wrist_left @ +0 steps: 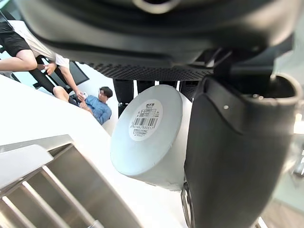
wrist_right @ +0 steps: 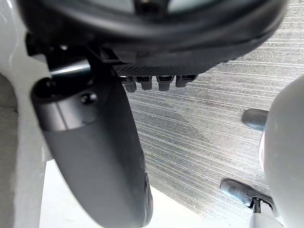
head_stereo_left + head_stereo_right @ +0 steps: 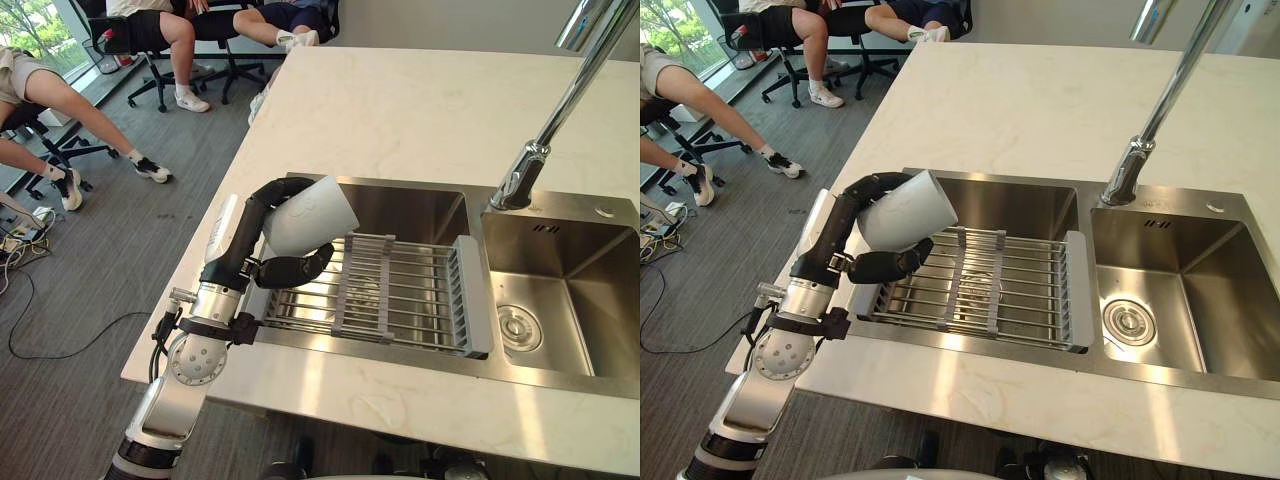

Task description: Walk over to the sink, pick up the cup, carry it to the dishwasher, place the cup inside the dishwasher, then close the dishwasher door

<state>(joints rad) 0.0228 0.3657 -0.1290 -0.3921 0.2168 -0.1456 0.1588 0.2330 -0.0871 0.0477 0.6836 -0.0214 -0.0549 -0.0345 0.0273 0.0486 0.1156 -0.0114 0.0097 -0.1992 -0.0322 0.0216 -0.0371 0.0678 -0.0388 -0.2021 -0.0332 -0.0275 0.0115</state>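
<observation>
The right hand is seen over grey carpet — it is spread. The white cup is clamped, tilted, in the left hand, just above the nine o'clock end of the wire rack laid across the sink. The tap is found at one o'clock.
</observation>
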